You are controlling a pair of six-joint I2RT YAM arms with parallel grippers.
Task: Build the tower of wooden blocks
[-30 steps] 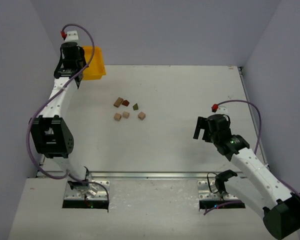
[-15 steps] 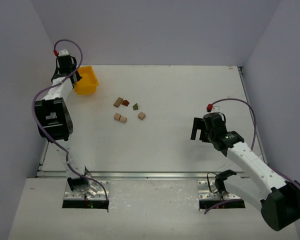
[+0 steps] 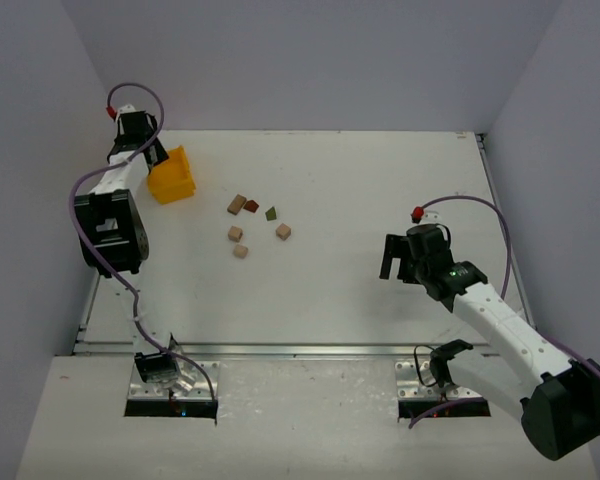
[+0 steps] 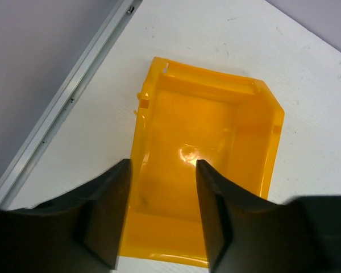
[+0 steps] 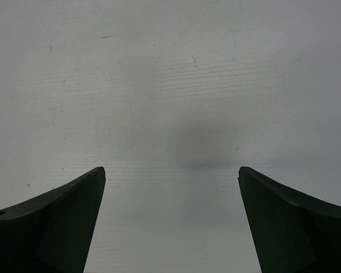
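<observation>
Several small wood blocks lie loose on the white table, none on another, so no wood block tower stands. They include a tan block [image 3: 237, 204], a dark red one [image 3: 251, 206], an olive-green one [image 3: 271, 213] and more tan blocks [image 3: 283, 231]. My left gripper [image 3: 148, 160] [image 4: 162, 165] hangs open at the far left over the yellow bin [image 3: 172, 175] [image 4: 216, 136]. Its jaws straddle the bin's near left corner and grip nothing. My right gripper [image 3: 393, 258] [image 5: 171, 170] is open above bare table, right of the blocks.
The yellow bin looks empty inside. A metal rail [image 4: 68, 96] runs along the table's left edge beside it. Grey walls close in the table on the left, back and right. The arm bases stand at the near edge.
</observation>
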